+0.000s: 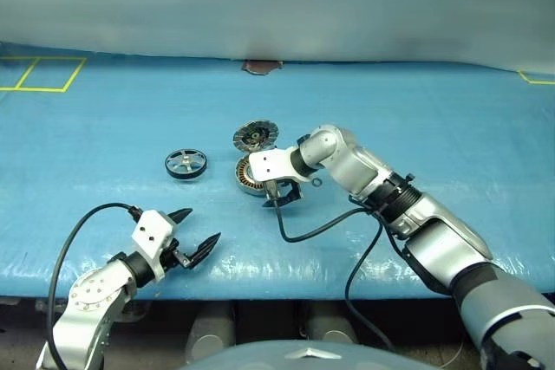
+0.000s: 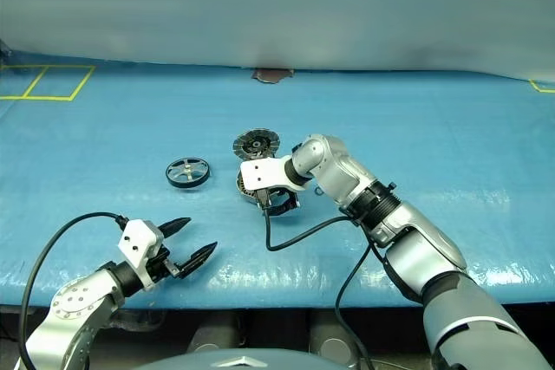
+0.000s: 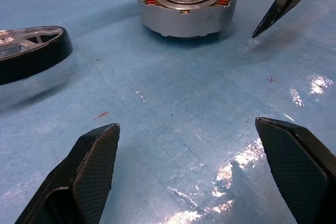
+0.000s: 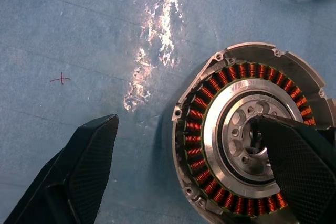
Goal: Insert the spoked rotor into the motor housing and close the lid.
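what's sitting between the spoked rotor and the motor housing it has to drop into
On the table nothing lies between the spoked rotor and the motor housing. But the right gripper hangs open over the housing, one of its fingers above the central bearing, so the opening is blocked from above. The lid stands open behind it.

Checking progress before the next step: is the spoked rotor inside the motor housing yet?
Out. The spoked rotor lies on the blue table apart from the motor housing, whose copper windings are uncovered.
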Robot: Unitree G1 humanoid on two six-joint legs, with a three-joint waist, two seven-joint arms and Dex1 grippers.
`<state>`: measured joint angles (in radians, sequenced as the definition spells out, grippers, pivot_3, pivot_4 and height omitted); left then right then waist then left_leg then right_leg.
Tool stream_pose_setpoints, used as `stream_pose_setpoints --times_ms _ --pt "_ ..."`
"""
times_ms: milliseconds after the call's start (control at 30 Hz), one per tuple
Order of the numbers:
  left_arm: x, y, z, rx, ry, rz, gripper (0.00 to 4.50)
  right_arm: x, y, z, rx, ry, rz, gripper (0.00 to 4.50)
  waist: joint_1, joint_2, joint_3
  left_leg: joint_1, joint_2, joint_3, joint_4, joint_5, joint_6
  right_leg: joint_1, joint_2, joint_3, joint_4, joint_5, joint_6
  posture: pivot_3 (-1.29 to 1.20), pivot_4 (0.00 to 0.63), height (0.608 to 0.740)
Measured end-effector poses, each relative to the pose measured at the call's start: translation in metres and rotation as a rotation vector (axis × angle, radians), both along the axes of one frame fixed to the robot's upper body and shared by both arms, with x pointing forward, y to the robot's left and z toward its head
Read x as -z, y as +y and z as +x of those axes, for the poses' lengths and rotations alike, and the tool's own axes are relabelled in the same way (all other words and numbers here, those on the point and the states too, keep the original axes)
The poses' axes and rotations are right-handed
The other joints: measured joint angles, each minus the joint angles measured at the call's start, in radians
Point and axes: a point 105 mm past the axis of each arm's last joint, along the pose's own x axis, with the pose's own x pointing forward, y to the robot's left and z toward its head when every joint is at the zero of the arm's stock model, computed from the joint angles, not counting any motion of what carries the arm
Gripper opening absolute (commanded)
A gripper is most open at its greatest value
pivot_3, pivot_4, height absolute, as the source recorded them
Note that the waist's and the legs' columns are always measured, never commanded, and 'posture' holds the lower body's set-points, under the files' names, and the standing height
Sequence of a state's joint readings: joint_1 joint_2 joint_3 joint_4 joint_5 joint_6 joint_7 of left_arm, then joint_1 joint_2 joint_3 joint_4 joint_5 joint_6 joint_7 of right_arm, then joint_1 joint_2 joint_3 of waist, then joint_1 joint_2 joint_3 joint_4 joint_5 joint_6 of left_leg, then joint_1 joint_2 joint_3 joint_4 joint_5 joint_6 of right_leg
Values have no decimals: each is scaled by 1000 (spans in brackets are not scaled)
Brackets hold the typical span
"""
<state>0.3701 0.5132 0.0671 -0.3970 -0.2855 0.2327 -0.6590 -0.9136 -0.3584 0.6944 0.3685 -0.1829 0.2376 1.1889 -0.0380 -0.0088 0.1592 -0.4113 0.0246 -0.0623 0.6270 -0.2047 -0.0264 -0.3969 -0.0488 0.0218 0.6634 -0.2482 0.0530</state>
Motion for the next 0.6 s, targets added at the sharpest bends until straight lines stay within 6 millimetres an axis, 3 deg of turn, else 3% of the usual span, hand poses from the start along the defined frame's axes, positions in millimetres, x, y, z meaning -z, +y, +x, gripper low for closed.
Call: stream_pose_setpoints --times_ms 600 --pt "-1 -1 0 12 -5 4 4500 -7 -1 1 -20 7 1 4471 1 1 1 0 3 0 0 0 0 -1 4 1 0 1 0 0 150 740"
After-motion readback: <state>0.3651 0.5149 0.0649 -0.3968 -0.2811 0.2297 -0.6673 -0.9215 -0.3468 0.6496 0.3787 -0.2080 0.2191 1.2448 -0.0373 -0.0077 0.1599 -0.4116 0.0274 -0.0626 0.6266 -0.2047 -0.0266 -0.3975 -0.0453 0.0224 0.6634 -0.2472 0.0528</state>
